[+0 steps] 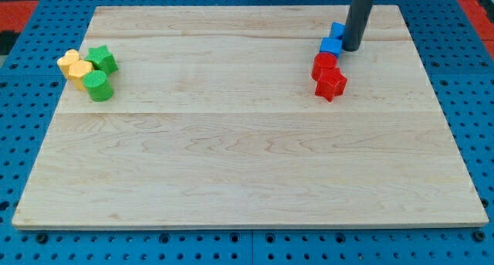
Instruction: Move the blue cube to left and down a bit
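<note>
A blue cube [330,45] lies near the view's top right of the wooden board [247,157]. A second blue block [337,29] sits just above it, partly hidden by the rod. My tip [351,49] stands right beside the blue cube, on its right side, touching or nearly touching it. Two red blocks lie just below the blue cube: a rounded one [324,65] and a star-like one [331,83].
At the view's left edge of the board sits a cluster: two yellow blocks [75,67], a green star-like block [102,59] and a green cylinder [99,87]. A blue pegboard [247,249] surrounds the board.
</note>
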Tool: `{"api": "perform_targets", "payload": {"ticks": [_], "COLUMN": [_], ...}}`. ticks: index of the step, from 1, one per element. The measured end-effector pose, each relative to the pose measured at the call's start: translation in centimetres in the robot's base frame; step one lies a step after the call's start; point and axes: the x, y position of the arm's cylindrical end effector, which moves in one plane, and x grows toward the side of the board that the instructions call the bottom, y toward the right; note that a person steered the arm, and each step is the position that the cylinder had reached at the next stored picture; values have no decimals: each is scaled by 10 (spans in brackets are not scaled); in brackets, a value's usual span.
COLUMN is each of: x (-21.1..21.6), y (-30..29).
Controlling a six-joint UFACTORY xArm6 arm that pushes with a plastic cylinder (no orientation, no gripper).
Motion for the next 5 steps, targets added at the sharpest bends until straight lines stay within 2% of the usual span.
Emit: {"api": "perform_targets", "payload": {"ticks": [2, 3, 4, 5], "x": [-18, -9, 4, 4], "y": [-36, 1, 5, -22]}}
